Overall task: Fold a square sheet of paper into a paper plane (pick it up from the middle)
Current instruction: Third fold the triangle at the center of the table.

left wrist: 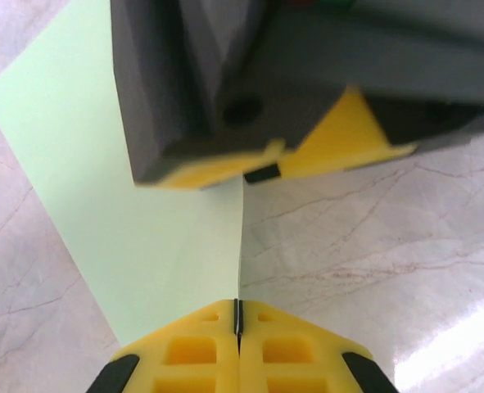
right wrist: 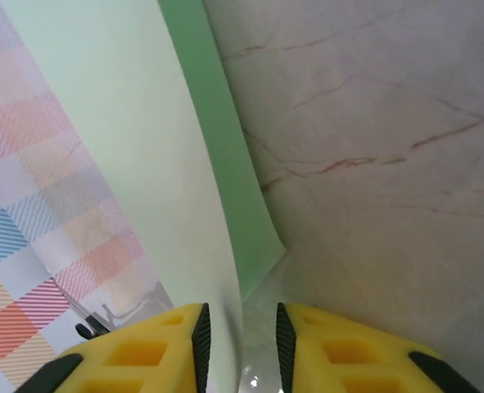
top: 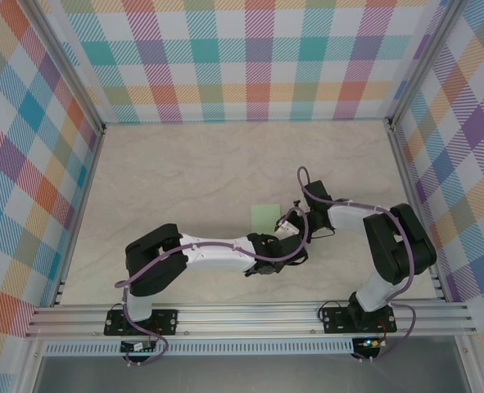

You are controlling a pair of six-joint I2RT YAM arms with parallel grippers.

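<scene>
The square sheet of paper [top: 264,216] is pale green and lies near the middle of the table. In the left wrist view the square sheet of paper [left wrist: 143,205] spreads away to the left, and its near edge rises into my left gripper [left wrist: 240,319], whose yellow fingers are shut on that edge. My right gripper [left wrist: 262,172] is low, right beside it, at the sheet's near right edge. In the right wrist view my right gripper [right wrist: 242,344] is open; the folded-up sheet [right wrist: 143,164] runs between its pads close to the left one, with a gap on the right. Both grippers meet at the sheet's near right corner [top: 289,233].
The marbled tabletop [top: 192,172] has free room to the left and behind the sheet. Checkered walls [top: 250,57] close the back and both sides. An aluminium rail [top: 250,315] runs along the near edge by the arm bases.
</scene>
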